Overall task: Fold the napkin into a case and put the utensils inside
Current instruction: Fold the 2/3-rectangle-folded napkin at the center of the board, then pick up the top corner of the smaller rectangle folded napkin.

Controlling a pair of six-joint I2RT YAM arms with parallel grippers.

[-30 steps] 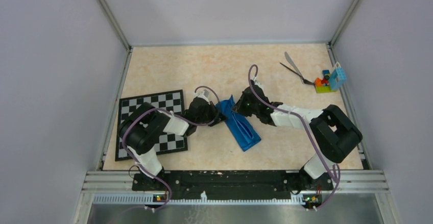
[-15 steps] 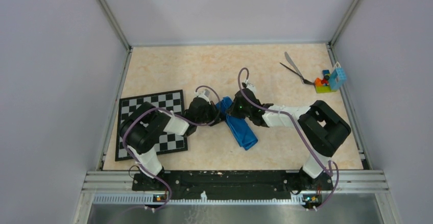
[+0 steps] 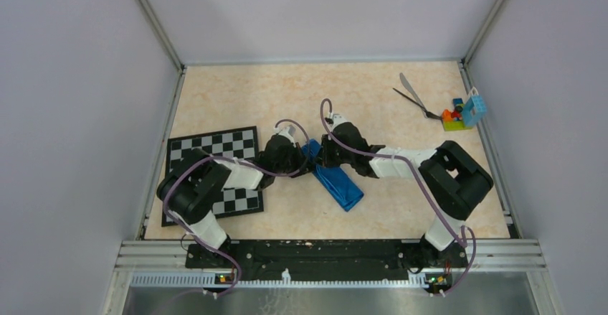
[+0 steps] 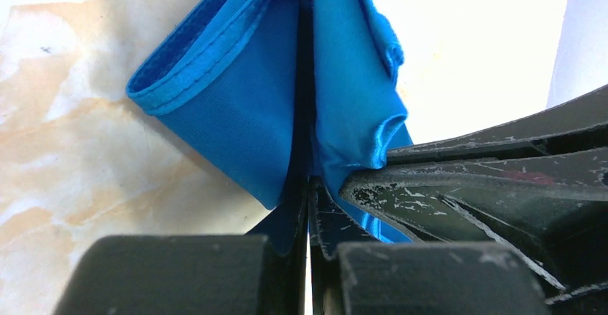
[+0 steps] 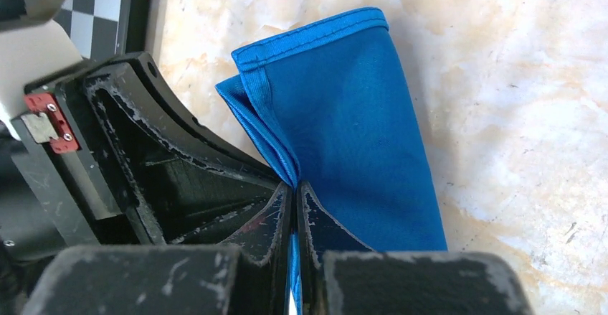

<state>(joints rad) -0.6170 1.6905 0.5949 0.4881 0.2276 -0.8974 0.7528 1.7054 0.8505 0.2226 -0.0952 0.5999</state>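
Since last look right pincer (image 5: 295, 193) swung further left, now beside left pincer (image 4: 310, 186); both clamped tight on napkin (image 3: 338, 186) (narrow blue strip, folded lengthwise) mid-worktop (image 3: 236, 100). Far-right corner: utensils (image 3: 412, 96) near toy blocks (image 3: 459, 114).

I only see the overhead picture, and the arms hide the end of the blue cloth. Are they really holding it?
Observer: Yes. The left wrist view shows the left fingers shut on a fold of the napkin.
Visitor: And the other arm?
Observer: Its wrist view shows the right fingers pinched shut on the napkin's edge.
Visitor: Is it a single layer?
Observer: No, close up the stitched hem lies over a second layer.
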